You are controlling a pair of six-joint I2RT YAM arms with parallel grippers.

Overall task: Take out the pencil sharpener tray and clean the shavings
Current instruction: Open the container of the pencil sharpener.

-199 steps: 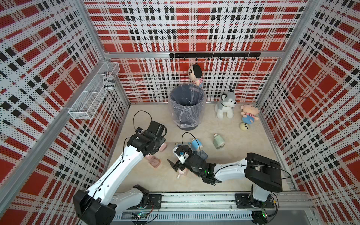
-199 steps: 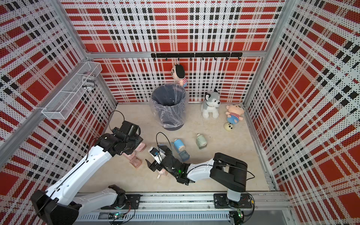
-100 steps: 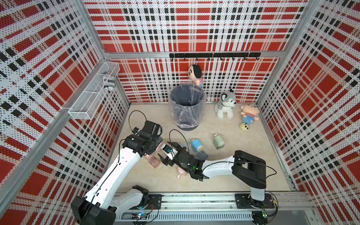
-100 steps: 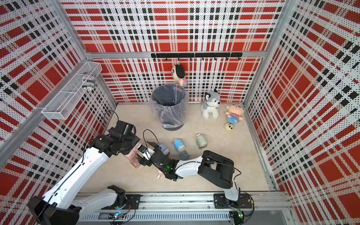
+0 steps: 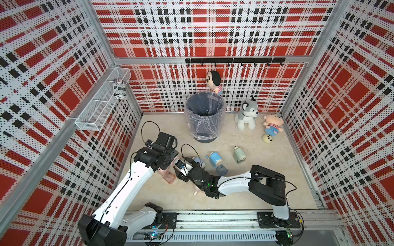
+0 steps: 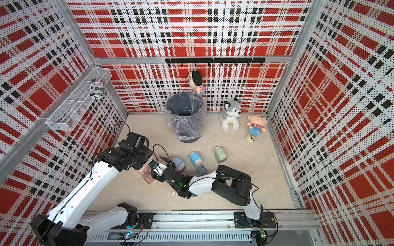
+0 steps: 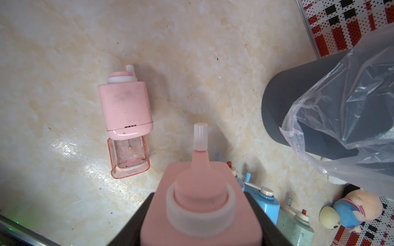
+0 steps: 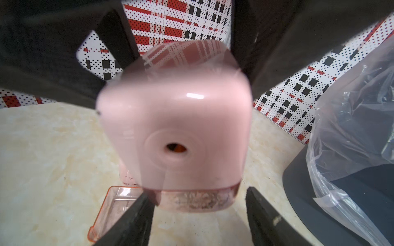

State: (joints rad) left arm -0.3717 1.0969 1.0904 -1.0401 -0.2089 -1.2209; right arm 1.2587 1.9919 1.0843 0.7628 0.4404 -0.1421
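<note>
My left gripper (image 7: 200, 225) is shut on a pink pencil sharpener (image 7: 200, 204), held off the floor with its white crank pointing away. The right wrist view shows that sharpener's (image 8: 174, 127) pencil-hole face, with the clear tray (image 8: 196, 200) of shavings still in its base. My right gripper (image 8: 198, 193) is open and straddles the tray. One finger (image 8: 136, 213) touches a tray corner and the other stands a little apart. In both top views the right gripper (image 5: 181, 170) (image 6: 157, 168) meets the left gripper (image 5: 170, 161) at the floor's left.
A second pink sharpener (image 7: 125, 106) lies on the floor with its empty clear tray (image 7: 130, 157) (image 5: 169, 177) pulled out. A lined grey bin (image 5: 204, 115) stands at the back. Blue and green sharpeners (image 5: 214, 159) and plush toys (image 5: 247, 116) lie to the right.
My right arm has swung left up to the held sharpener, and its jaws have narrowed around the tray. My left arm has shifted slightly left, still gripping.
</note>
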